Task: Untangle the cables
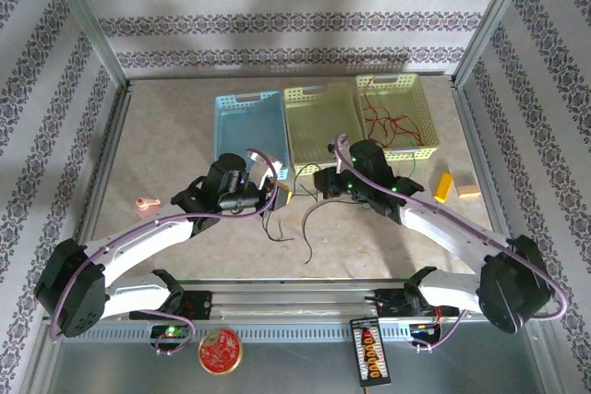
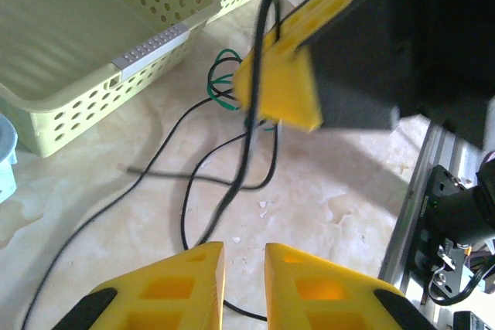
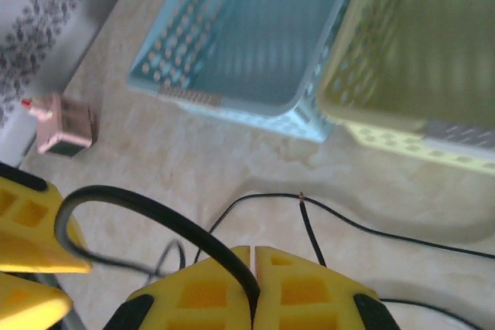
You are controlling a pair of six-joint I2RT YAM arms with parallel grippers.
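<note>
Cables: black cable and green cable crossed on the table between the arms, not yet parted; red cables already in the right-hand basket. Pinches black cable in closed right gripper; holds left gripper slightly apart, seemingly empty.

Overhead camera looks down; close wrist cameras share the middle basket.

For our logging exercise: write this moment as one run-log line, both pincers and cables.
right pincer: shut on black cable | left pincer: slightly open, empty | green cable: on table beside right pincer
</note>
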